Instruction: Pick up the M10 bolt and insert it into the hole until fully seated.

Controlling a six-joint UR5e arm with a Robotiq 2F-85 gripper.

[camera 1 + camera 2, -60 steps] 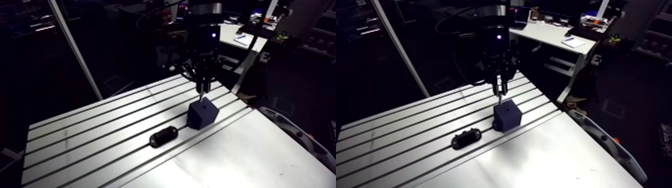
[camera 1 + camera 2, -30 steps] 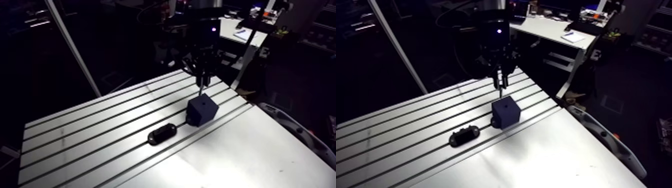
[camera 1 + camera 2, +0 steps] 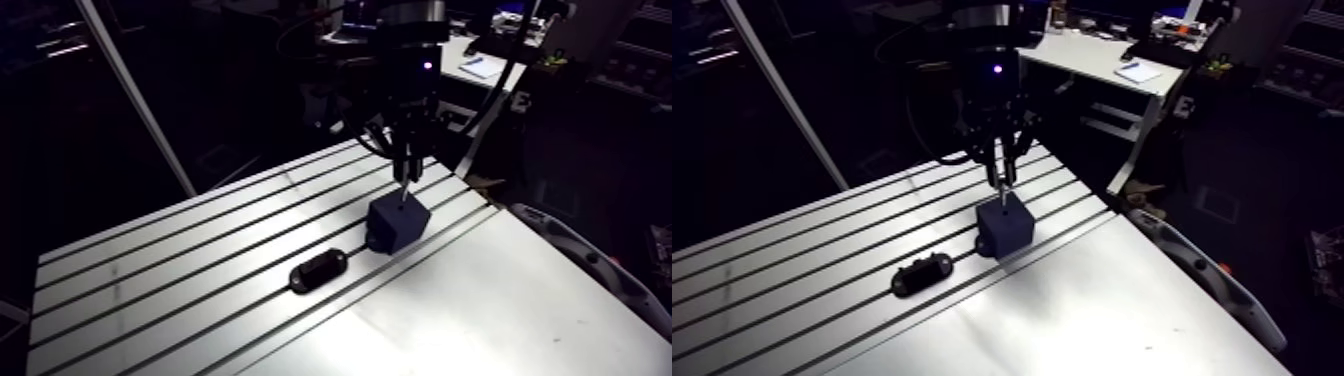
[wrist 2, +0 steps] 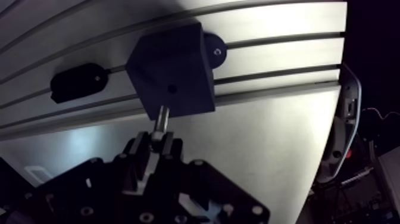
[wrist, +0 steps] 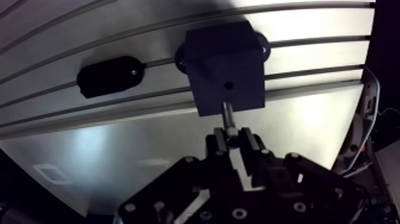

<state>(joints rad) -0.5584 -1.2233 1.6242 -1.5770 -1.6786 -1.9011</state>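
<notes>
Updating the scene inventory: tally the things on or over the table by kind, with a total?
Bolt: 1, held in the gripper
Dark blue block with a hole: 1
Black oval piece: 1
Total: 3

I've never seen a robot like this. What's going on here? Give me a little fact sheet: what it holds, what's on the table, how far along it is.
Tool: shut on the bolt
Bolt: shaft sticks out from the fingers towards the block
Block: dark blue cube on the slotted table
Hole: in the block's top face, visible and empty
Also there: black oval piece, beside the block, apart from it
Progress: bolt picked up, not yet inserted
</notes>
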